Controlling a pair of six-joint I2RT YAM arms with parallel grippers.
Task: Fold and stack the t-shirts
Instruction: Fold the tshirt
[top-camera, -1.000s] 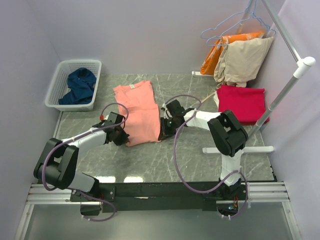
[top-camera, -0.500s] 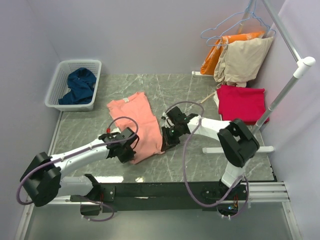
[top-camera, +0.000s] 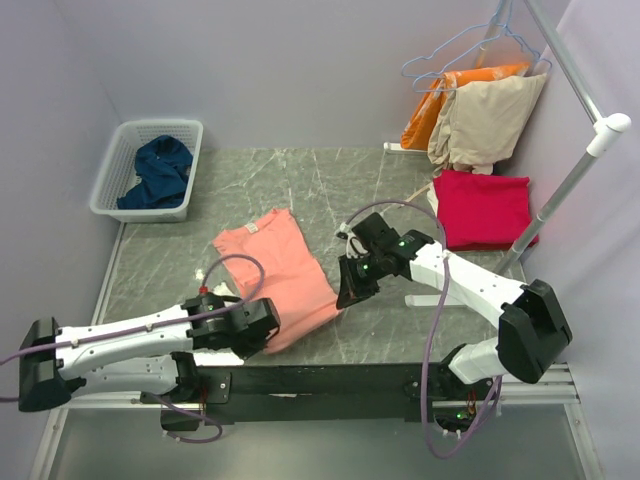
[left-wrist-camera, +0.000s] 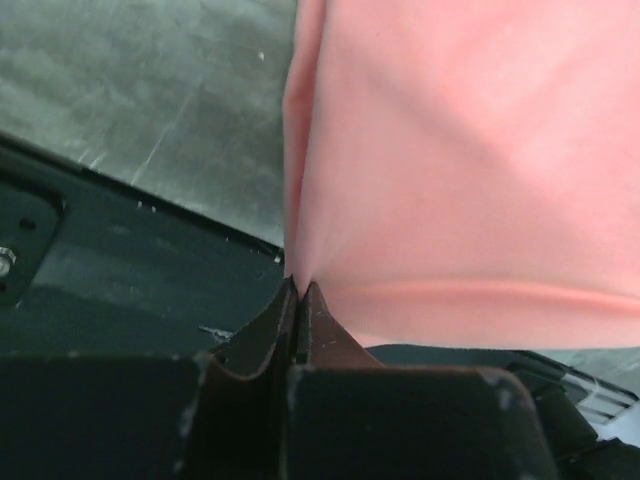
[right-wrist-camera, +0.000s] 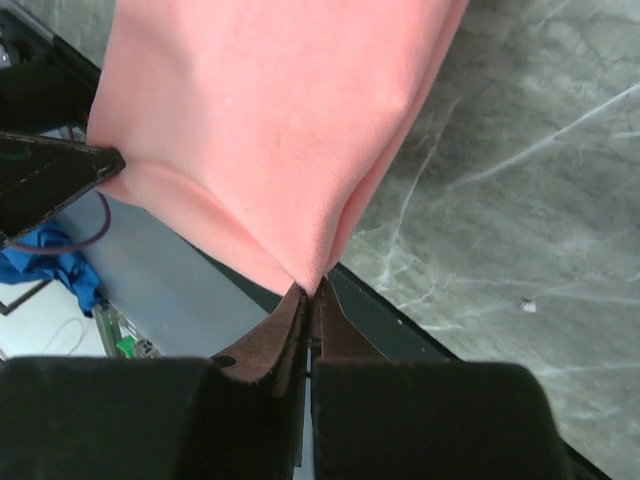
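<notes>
The salmon-pink t-shirt (top-camera: 278, 267), folded lengthwise with its white neck label at the far end, lies slanted on the marble table. My left gripper (top-camera: 268, 333) is shut on its near left corner; in the left wrist view the pink cloth (left-wrist-camera: 470, 160) rises from the pinched jaws (left-wrist-camera: 299, 290). My right gripper (top-camera: 345, 297) is shut on the near right corner, where pink cloth (right-wrist-camera: 270, 130) comes to a point between the jaws (right-wrist-camera: 310, 290). The near edge of the shirt is lifted off the table. A folded crimson-red t-shirt (top-camera: 483, 208) lies at the right. A navy-blue t-shirt (top-camera: 160, 172) sits crumpled in the basket.
A white mesh basket (top-camera: 118, 170) stands at the back left. Orange and beige garments (top-camera: 485, 115) hang on a white rack (top-camera: 580, 165) at the back right, whose foot (top-camera: 480, 298) lies on the table. The table's black front rail (top-camera: 330, 378) is just below both grippers.
Both grippers have pulled the pink shirt's near edge toward the front of the table. The shirt has slid nearer and turned, with its near end swinging right.
</notes>
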